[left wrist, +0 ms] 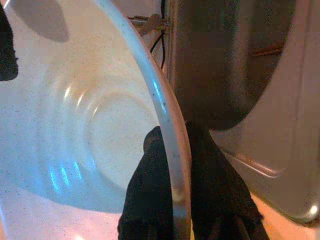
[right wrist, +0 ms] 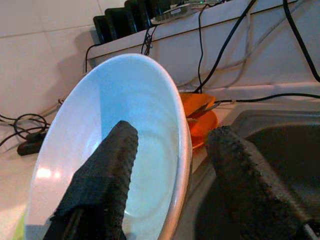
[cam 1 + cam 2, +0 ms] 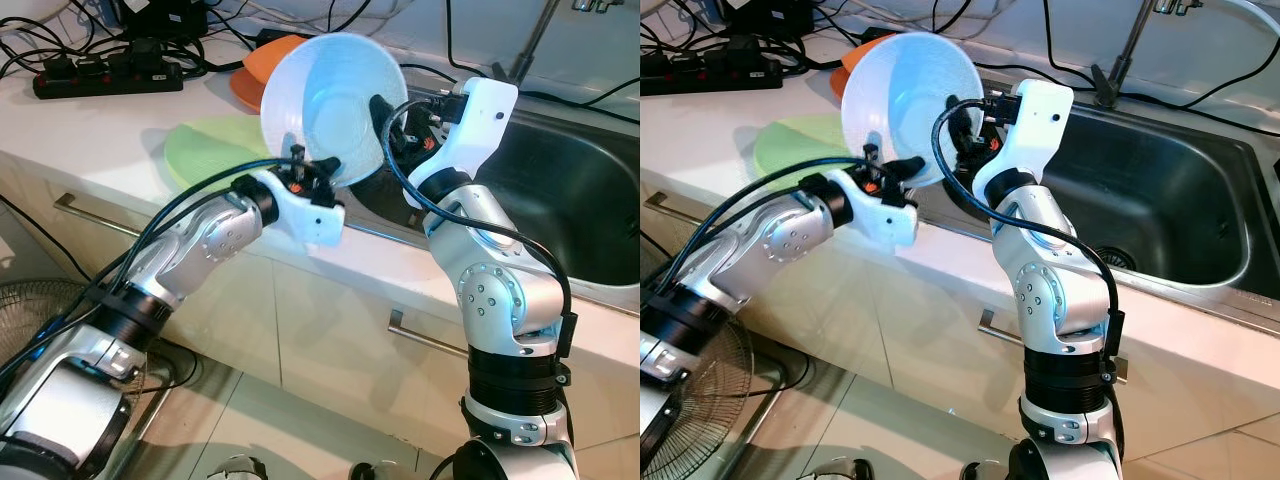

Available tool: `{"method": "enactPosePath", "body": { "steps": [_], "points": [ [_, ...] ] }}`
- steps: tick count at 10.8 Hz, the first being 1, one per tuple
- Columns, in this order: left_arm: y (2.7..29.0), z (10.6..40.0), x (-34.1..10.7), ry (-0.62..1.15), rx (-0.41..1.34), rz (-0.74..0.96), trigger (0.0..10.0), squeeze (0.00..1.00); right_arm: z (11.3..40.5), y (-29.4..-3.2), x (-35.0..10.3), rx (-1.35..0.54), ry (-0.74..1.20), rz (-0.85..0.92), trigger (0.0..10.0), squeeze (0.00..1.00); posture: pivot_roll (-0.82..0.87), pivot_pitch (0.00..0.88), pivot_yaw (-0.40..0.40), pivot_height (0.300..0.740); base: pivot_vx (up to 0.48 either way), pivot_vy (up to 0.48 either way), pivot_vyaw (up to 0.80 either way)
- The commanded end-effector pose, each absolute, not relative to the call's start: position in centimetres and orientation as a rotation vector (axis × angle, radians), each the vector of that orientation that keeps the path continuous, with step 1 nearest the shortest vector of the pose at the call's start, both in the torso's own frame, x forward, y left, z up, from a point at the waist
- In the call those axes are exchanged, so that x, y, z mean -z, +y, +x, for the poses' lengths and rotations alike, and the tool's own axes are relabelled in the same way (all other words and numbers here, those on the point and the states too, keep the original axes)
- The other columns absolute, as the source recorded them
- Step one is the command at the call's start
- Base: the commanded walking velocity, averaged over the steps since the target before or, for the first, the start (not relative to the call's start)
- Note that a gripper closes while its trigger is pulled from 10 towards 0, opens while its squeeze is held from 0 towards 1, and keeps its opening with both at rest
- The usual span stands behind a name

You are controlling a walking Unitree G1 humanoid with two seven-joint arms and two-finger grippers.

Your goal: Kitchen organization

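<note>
A pale blue-white bowl (image 3: pixel 330 105) is held up on its edge above the counter, just beside the sink's left rim, with its hollow facing me. My left gripper (image 3: pixel 315 172) is shut on the bowl's lower rim; in the left wrist view its fingers (image 1: pixel 150 190) pinch the rim (image 1: pixel 167 120) from both sides. My right gripper (image 3: pixel 385 118) is at the bowl's right rim and stands open. In the right wrist view one of its fingers (image 2: pixel 107 170) lies inside the bowl (image 2: pixel 125 110) and the other outside, with a gap around the rim.
A green plate (image 3: pixel 205 150) and an orange dish (image 3: pixel 262 68) lie on the counter behind the bowl. A black power strip (image 3: pixel 110 75) with cables sits at the back left. The steel sink (image 3: pixel 1160 190) and faucet (image 3: pixel 535 35) are to the right. A fan (image 3: pixel 30 300) stands on the floor at the left.
</note>
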State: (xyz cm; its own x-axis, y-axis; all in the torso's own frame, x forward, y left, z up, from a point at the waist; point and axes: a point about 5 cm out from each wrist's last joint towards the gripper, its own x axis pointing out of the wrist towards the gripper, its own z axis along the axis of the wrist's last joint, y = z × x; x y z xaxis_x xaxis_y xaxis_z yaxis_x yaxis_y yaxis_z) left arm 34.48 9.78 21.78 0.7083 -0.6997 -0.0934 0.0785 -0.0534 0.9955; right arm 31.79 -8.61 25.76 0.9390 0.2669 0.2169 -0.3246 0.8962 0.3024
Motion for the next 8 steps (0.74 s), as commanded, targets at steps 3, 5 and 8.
{"method": "enactPosePath", "body": {
  "steps": [3, 5, 8],
  "points": [
    [9.4, 34.18, -23.02, -0.62, 0.657, 1.532, 10.0, 0.0, 31.87, -8.55, -25.25, -0.305, -0.148, 0.356, 0.0, 0.0, -0.04, 0.078, -0.039, 0.74, 0.0, 0.0, 0.0],
    [9.33, 34.15, -23.12, -0.635, 0.654, 1.546, 10.0, 0.0, 31.85, -8.52, -25.13, -0.31, -0.138, 0.348, 0.0, 0.0, -0.04, 0.078, -0.039, 0.74, 0.0, 0.0, 0.0],
    [9.3, 34.18, -23.41, -0.661, 0.64, 1.567, 10.0, 0.0, 31.8, -8.26, -24.86, -0.321, -0.125, 0.343, 0.0, 0.0, -0.04, 0.079, -0.039, 0.74, 0.0, 0.0, 0.0]
  ]
}}
